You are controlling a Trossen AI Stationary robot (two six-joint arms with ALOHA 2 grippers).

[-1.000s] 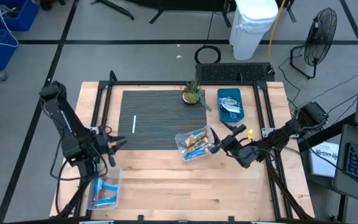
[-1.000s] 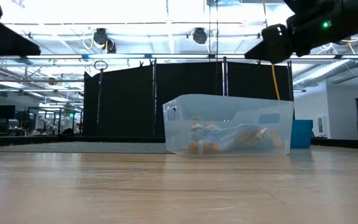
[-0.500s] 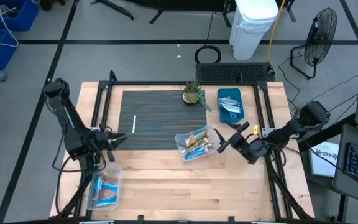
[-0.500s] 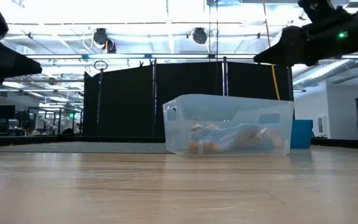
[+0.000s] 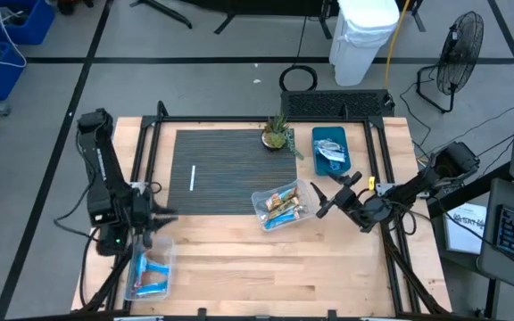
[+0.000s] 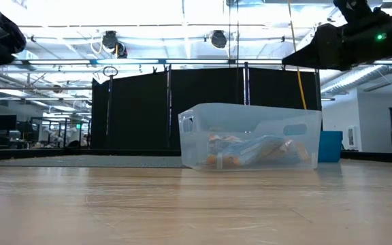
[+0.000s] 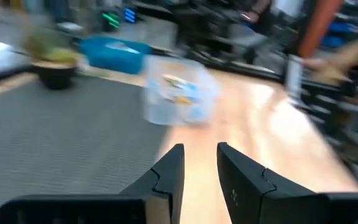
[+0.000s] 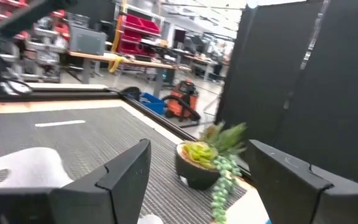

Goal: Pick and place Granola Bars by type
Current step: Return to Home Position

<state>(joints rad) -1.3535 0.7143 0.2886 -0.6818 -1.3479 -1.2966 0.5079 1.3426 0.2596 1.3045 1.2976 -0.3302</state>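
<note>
granola bars [image 5: 153,276] are already sorted into three places on the desk [image 5: 266,276]. some blue ones lie in the clear bin [image 5: 173,254] at the near left corner. orange and green ones lie in the middle clear bin [image 5: 259,198] at the near edge of the dark mat [image 5: 230,160]. silvery ones lie in the blue tray [image 5: 315,134] at the far right. no bar is loose on the mat, so what remains seems to be only the retreat of both arms.

the left gripper [image 5: 161,217] hangs just beyond the near-left bin and points to the right. its jaws are spread only a little and hold nothing. to fold this arm home well, it should rise first and then draw back, so that the jaws do not catch the bin wall under them.

the right gripper [image 5: 321,201] is just to the right of the middle bin, with its jaws spread wide and empty. it should pull straight away from that bin before it turns. a sideways swing could push the light bin, and the small plant [image 5: 277,134] stands not far beyond it.
</note>
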